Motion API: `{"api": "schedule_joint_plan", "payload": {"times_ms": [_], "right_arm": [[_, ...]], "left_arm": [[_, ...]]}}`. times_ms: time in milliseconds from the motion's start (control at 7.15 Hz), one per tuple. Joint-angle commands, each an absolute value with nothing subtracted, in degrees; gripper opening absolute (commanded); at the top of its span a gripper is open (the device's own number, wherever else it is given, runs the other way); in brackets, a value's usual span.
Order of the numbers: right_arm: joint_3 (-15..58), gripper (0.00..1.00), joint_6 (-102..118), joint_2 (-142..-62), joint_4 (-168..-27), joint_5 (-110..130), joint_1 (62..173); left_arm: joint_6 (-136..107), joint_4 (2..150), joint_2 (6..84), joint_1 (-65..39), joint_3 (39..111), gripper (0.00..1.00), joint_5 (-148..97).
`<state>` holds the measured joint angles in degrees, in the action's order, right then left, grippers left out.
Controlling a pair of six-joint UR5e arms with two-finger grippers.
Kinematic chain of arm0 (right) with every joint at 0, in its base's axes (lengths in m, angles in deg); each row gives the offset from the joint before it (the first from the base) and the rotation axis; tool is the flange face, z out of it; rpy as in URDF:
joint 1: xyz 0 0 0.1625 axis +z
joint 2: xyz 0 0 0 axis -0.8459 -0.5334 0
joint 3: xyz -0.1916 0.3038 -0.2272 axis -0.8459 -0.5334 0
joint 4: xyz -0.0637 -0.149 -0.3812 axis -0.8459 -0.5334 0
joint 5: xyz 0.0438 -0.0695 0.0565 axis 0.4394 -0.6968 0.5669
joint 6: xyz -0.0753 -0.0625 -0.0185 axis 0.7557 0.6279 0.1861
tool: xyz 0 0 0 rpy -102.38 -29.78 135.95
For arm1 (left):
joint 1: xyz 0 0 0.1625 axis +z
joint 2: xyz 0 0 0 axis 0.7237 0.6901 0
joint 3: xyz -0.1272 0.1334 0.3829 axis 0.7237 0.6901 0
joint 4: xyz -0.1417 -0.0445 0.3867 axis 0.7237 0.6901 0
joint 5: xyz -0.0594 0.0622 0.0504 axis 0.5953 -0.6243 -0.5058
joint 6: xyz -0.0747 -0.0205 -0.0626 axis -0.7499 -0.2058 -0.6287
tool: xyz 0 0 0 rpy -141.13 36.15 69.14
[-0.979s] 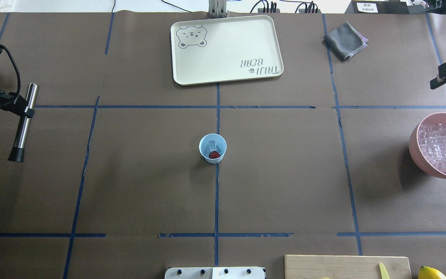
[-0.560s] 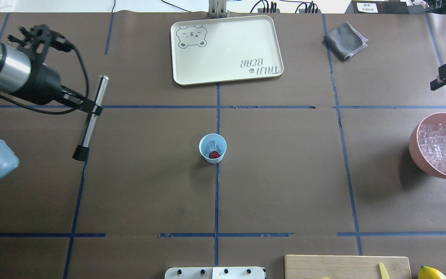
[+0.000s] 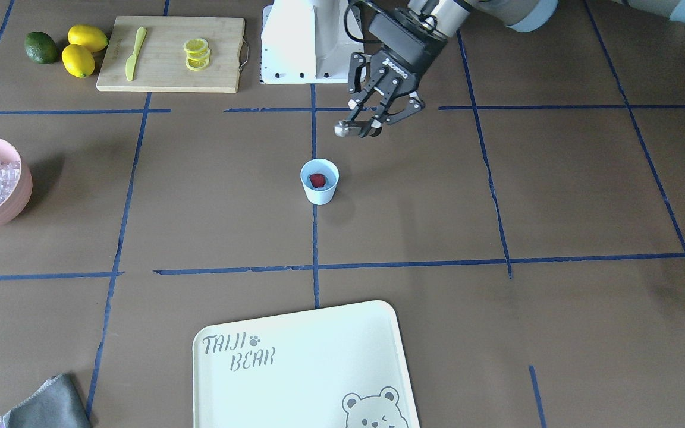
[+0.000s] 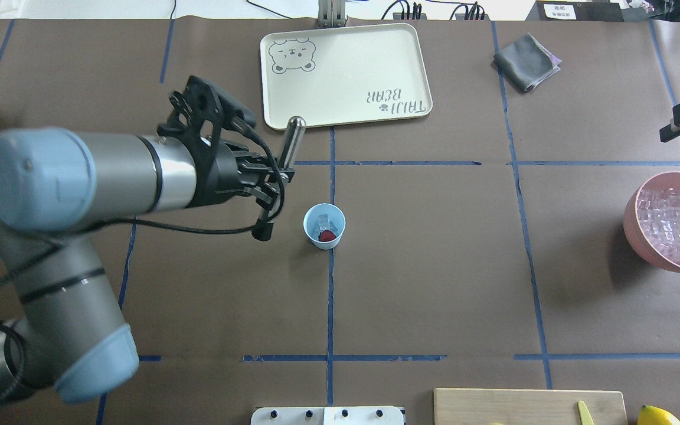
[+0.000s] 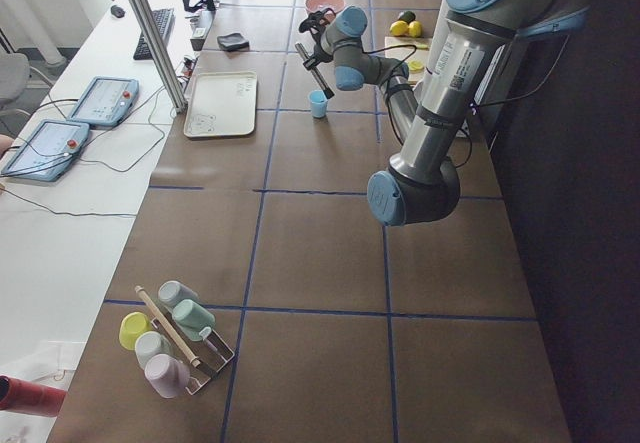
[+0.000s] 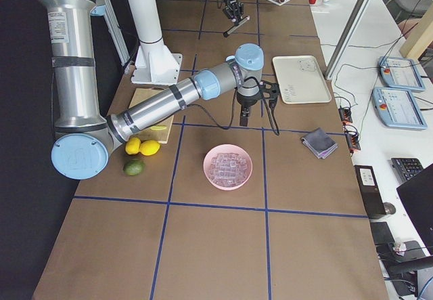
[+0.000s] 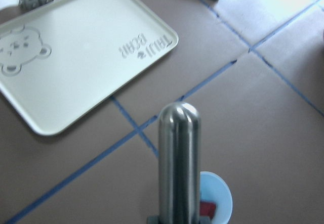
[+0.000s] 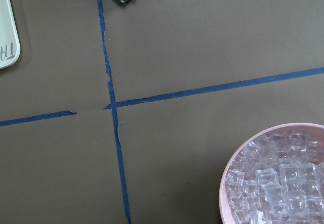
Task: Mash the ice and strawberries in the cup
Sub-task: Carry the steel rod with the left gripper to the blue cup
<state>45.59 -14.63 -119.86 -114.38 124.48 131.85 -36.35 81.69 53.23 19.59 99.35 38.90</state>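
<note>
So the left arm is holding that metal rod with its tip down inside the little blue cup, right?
Not quite. The left gripper does hold the metal rod, but its tip hangs beside the cup, not inside it. The overhead view shows this.

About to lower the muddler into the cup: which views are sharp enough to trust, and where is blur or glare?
Left wrist view: soft throughout, glare washing out its top-right corner, and the shiny steel muddler hides part of the small pale blue cup. Overhead view: sharp, evenly lit, the red strawberry and clear ice cubes readable. Side views: cup too small.
</note>
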Motion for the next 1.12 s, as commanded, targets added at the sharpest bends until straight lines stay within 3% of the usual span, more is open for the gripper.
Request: {"api": "schedule_joint_plan", "payload": {"times_ms": [0, 280, 979], "right_arm": [[45.9, 1.0, -14.6, -120.1, -114.5, 124.5, 131.9], [45.9, 1.0, -14.6, -120.1, -114.4, 124.5, 131.9], [45.8, 1.0, -14.6, -120.1, -114.4, 124.4, 131.8]], "left_arm": [[-31.3, 93.0, 53.0, 29.4, 97.8, 0.0, 16.5], [-30.3, 108.0, 53.8, 30.7, 87.2, 0.0, 7.6], [-29.0, 109.0, 57.1, 31.4, 80.7, 0.0, 7.1]]}}
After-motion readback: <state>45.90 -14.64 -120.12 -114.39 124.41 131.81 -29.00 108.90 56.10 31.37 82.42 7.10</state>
